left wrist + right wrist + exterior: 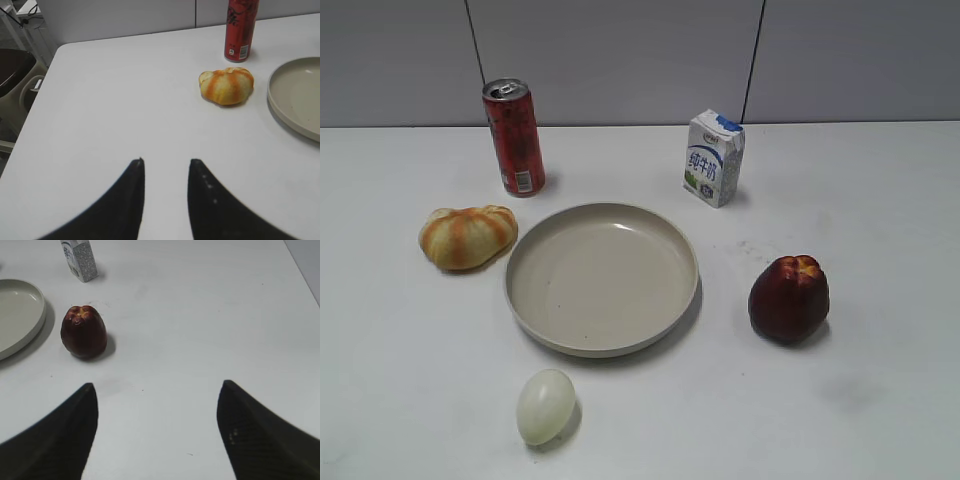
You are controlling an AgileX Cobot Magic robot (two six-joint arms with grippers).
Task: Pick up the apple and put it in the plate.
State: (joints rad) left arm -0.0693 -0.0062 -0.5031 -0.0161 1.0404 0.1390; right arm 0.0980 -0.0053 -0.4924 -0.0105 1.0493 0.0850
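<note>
Right gripper (157,390): jaws spread wide with nothing between them, hanging over bare table; that spread looks suited to taking a round fruit, and this arm is the 1 on the apple's side.
Left gripper (166,162): fingers apart by a narrow gap, empty, over bare table at the left; my guess is it is parked out of the way, since nothing of the task lies on its side.
Egg (545,405): pale, lying on the table just in front of the plate, apart from its rim.
Apple (789,298): dark maroon, standing with the yellow-orange stem end up, on the table just right of the plate and not touching it; in the right wrist view (83,331) it sits ahead and to the left of the spread jaws, well apart from them.
Plate (525,240): wide, beige, nothing in it, in the middle of the table; the apple's trip to it should be short.
Bread roll (468,236): orange-striped, just beside the plate's left rim.
Can (514,137): red, upright, behind the plate at left.
Milk carton (714,157): upright, behind the plate at right, clear of the likely path.
Stage: pick not yet begun, judging by the empty plate and untouched apple.
</note>
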